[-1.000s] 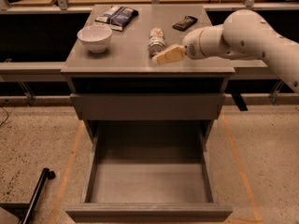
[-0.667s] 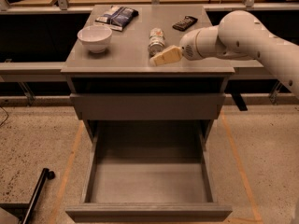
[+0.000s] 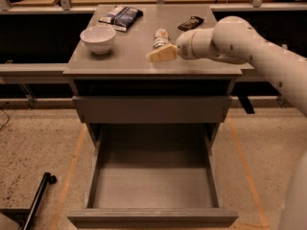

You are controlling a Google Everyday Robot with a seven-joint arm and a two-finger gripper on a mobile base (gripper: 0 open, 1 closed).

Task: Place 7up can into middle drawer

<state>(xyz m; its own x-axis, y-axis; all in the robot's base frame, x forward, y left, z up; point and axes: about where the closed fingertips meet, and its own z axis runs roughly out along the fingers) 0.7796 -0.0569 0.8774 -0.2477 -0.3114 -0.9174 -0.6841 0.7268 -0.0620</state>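
The 7up can (image 3: pixel 161 35) stands upright on the grey cabinet top (image 3: pixel 120 56), right of centre. My gripper (image 3: pixel 162 53) reaches in from the right on the white arm (image 3: pixel 240 44) and sits low at the near side of the can, touching or almost touching its base. The middle drawer (image 3: pixel 151 188) is pulled out wide below, near the floor, with a bare flat bottom and nothing in it.
A white bowl (image 3: pixel 98 38) stands at the left of the cabinet top. A dark snack bag (image 3: pixel 121 17) and a small black device (image 3: pixel 190 23) lie at the back. The top drawer (image 3: pixel 151 109) is closed. A black pole (image 3: pixel 36 200) lies on the floor at lower left.
My gripper has slid a little to the left along the cabinet top, closing in on the front of the can. The can and drawer have not moved.
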